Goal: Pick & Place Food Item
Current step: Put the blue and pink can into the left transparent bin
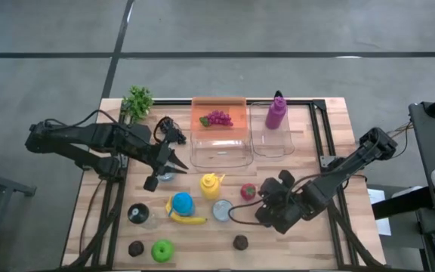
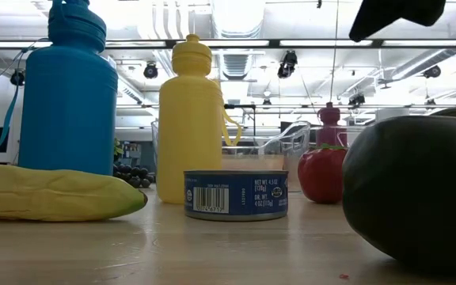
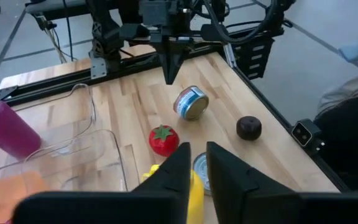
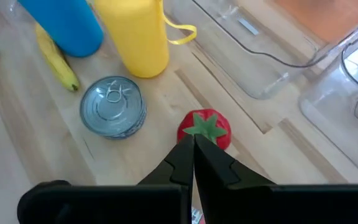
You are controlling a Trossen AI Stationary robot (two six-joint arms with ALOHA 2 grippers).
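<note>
Dark, blurred fruit fills the low view's right foreground. Left pincer, nearly closed, holds nothing at frame centre-left; right pincer, closed and empty, nears the tomato on the bench.

grey concrete floor with dark seams around the wooden table; beyond it, a ceiling with strip lights and ducts.
</note>
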